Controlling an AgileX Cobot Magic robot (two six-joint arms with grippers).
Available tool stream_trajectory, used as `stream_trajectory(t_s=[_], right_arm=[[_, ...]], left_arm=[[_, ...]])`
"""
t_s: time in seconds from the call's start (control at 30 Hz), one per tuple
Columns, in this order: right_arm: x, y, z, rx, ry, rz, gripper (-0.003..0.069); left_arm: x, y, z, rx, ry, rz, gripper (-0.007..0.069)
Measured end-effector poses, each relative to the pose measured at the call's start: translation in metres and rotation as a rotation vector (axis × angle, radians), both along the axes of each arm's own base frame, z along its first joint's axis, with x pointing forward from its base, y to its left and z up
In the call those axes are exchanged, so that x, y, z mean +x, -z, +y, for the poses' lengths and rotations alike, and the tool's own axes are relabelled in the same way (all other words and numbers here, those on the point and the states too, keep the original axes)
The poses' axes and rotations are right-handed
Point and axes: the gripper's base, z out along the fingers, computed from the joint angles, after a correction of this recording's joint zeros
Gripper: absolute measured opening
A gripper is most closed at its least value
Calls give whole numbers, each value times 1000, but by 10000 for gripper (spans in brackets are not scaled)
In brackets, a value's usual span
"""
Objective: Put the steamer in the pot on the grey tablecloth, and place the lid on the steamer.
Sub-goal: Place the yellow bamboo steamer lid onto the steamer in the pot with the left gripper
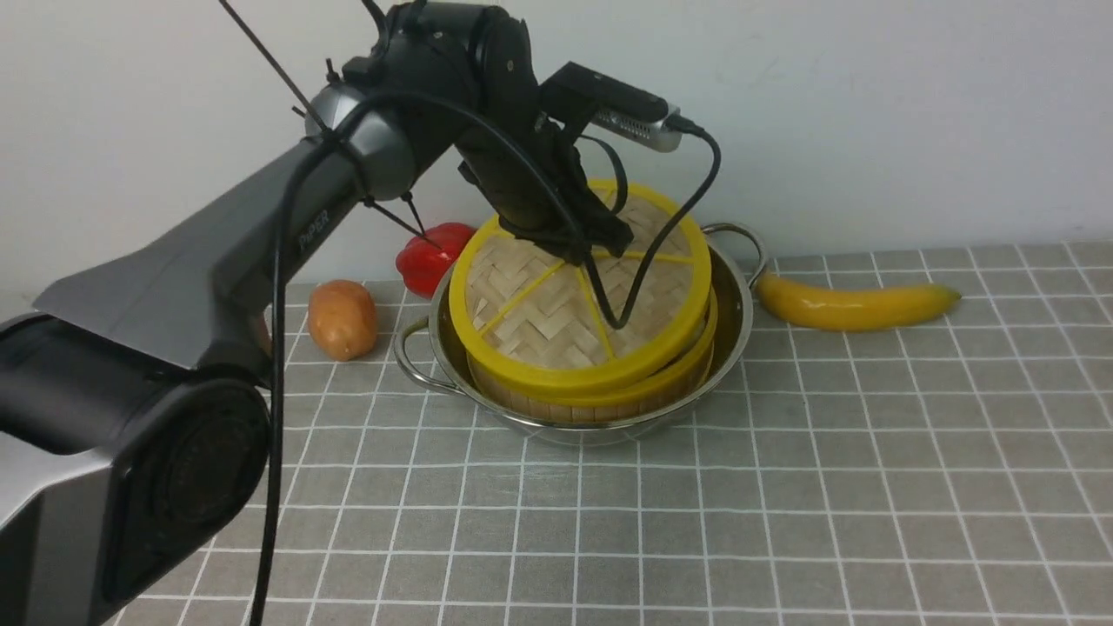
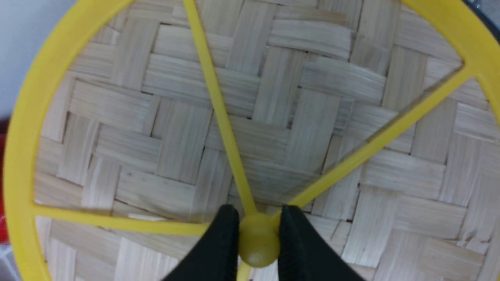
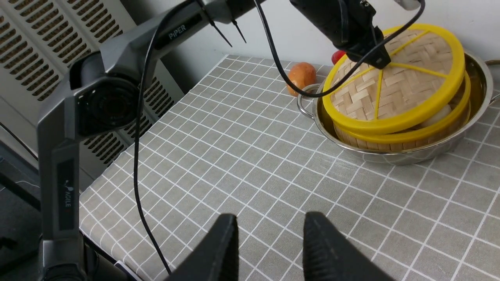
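The shiny pot (image 1: 739, 300) stands on the grey tablecloth (image 1: 783, 487) with the slat-walled steamer (image 1: 609, 396) inside it. The woven, yellow-rimmed lid (image 1: 539, 317) sits tilted on the steamer, its far side raised. My left gripper (image 1: 584, 252) is shut on the lid's yellow hub knob (image 2: 258, 244), with one black finger on each side of it. The right wrist view shows the pot (image 3: 406, 154), the steamer (image 3: 375, 142) and the lid (image 3: 394, 89). My right gripper (image 3: 269, 222) is open and empty above the cloth, well short of the pot.
A banana (image 1: 856, 304) lies right of the pot. A red pepper (image 1: 430, 254) and an orange-brown fruit (image 1: 343, 318) sit to its left, near the wall. The left arm's cable (image 1: 643, 261) hangs over the lid. The table's left edge (image 3: 129, 156) borders a radiator.
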Motion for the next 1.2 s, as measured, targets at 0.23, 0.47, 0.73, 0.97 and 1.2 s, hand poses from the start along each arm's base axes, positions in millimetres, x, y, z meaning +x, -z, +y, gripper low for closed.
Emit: stream_trajectory(t_s=[0.23,0.47,0.73,0.97,1.2], right_arm=[[0,0,0,0,0,0,252],[0,0,0,1,0,0,252],[0,0,0,1,0,0,252],[0,0,0,2,0,0,252],[0,0,0,3,1,-2,252]], left_arm=[[2,1,-1,-8,-1,-18,116],[7,17,-4,-8,-2,-1,116],[7,17,-5,-22,-1,2,116],[7,18,-7,-38,3,5,116],[8,18,-8,-43,6,-4,116]])
